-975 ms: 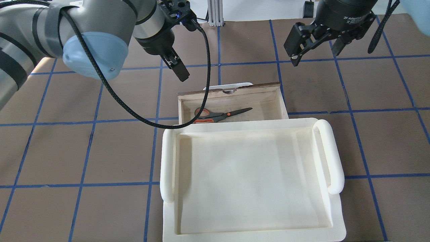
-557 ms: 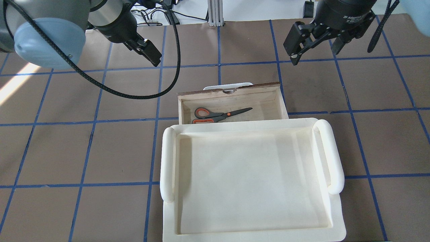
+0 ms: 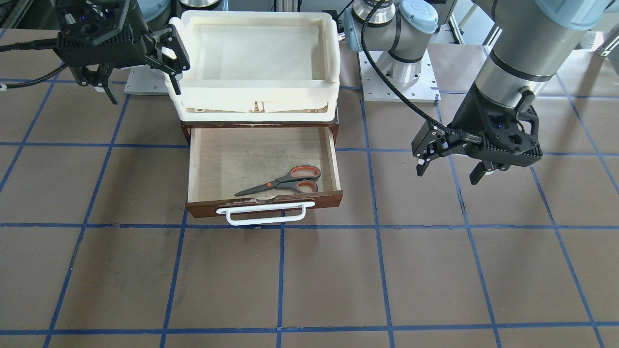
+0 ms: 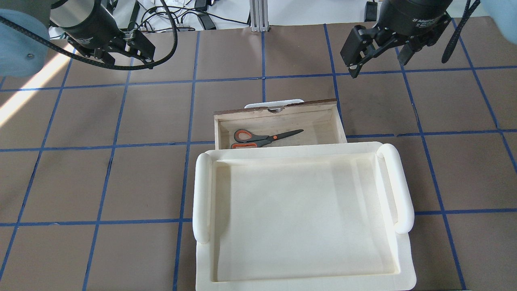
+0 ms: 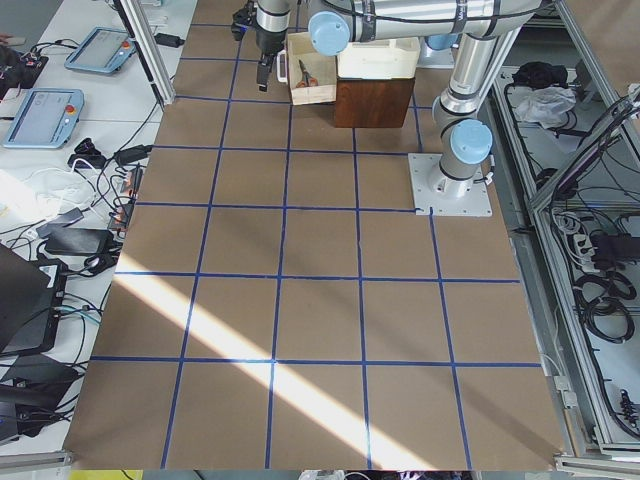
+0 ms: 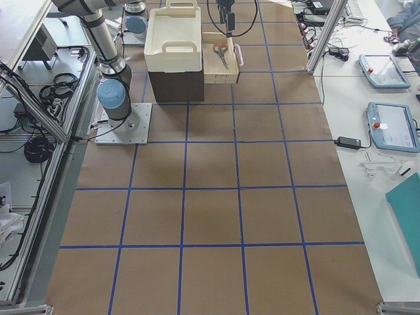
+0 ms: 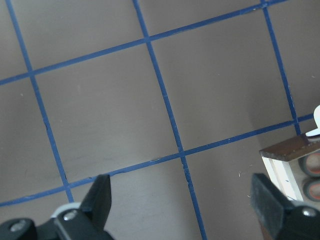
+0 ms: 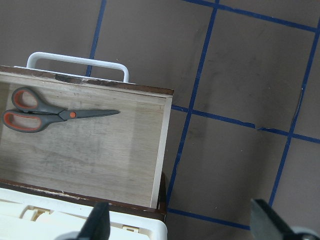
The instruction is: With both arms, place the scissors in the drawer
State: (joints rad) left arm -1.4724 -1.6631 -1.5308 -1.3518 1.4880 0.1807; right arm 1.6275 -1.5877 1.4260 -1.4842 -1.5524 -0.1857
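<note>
Brown table [image 4: 80, 182], gridded in blue tape. At mid-table, dark cabinet [image 6: 174, 85] capped by a cream tray [image 4: 291, 148]; tray apparently loose, so liable to shift or slide off under any hard shove against the cabinet.

Below the tray, drawer [image 3: 333, 198] pulled well out, open from above. Likely remaining step: pushing it shut. Hazards there:
- an off-centre push, racking the drawer askew in its slot and jamming it;
- too brisk a push, skidding the whole cabinet back instead of closing the drawer.

Left claw [image 3: 449, 174] spread wide, empty, hanging over bare table off to one side of the drawer. Right claw [image 4: 379, 60] likewise spread wide and empty, raised over the table off the drawer's other side. Possible snags on approach: spread fingers [image 7: 100, 200] catching the tray rim or a drawer side wall, or the trailing black cable [image 3: 387, 82] dragging across the open drawer.

White bar handle [image 3: 263, 220] on the drawer front, projecting toward the operators' side, just below a chipped edge of the front panel. Easy to hook by accident and tug outward.

Scissors [image 3: 283, 182] flat on the drawer floor, blades closed, close against the front panel, loops toward the left arm's side. Low enough, apparently, to clear the cabinet, though prone to sliding rearward on a sudden stop.
</note>
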